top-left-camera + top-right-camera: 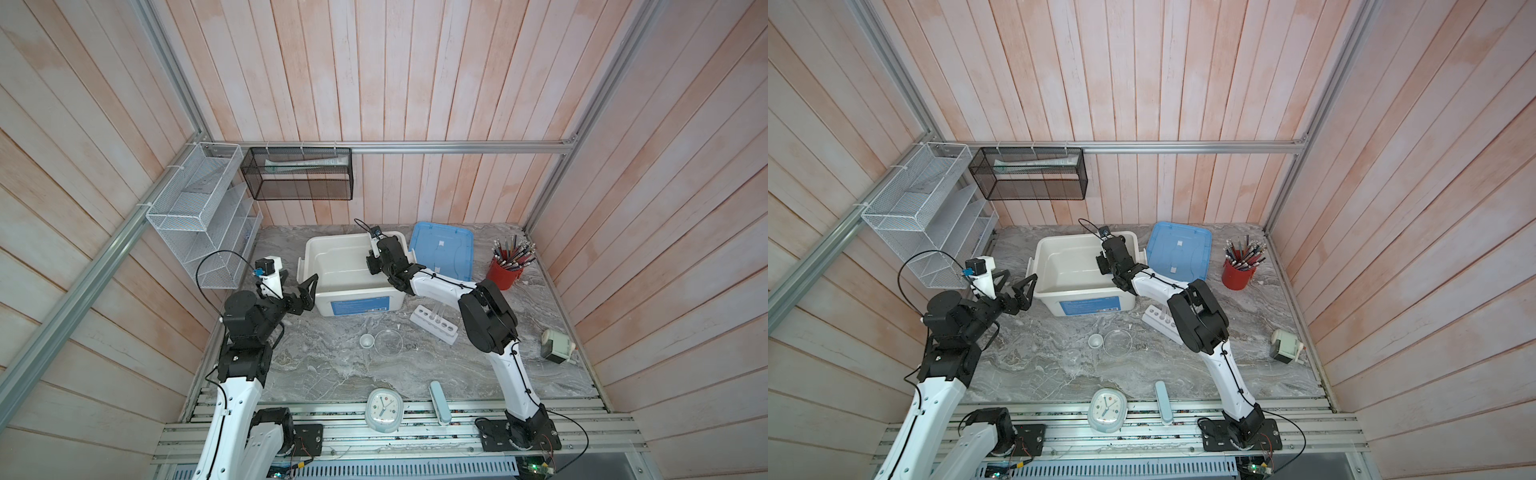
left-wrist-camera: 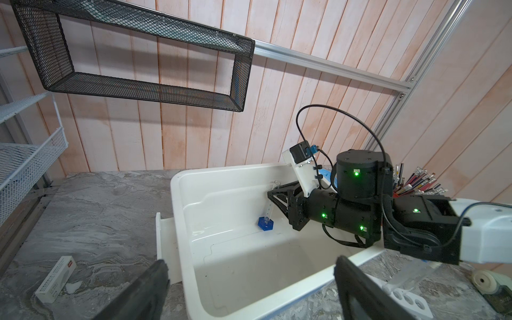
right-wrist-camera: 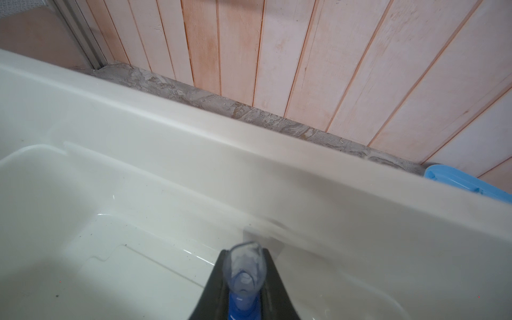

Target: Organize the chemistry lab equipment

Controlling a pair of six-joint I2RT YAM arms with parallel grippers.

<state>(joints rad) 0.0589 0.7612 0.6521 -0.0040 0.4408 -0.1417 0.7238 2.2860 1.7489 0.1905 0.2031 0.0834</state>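
My right gripper reaches into the white bin and is shut on the clear vessel. The vessel's blue hexagon base is down near the bin floor, by the far wall, and the vessel leans a little. In the right wrist view the vessel sits between the dark fingers. My left gripper hangs open at the bin's left end and holds nothing. The white rack, with clear tubes standing in it, is in front of the bin. The petri dish and the small white dish lie mid-table.
A blue lid lies right of the bin, and a red cup of pens stands beyond it. A clock and a pale blue case lie at the front edge. A small device sits at right, wire shelves at left.
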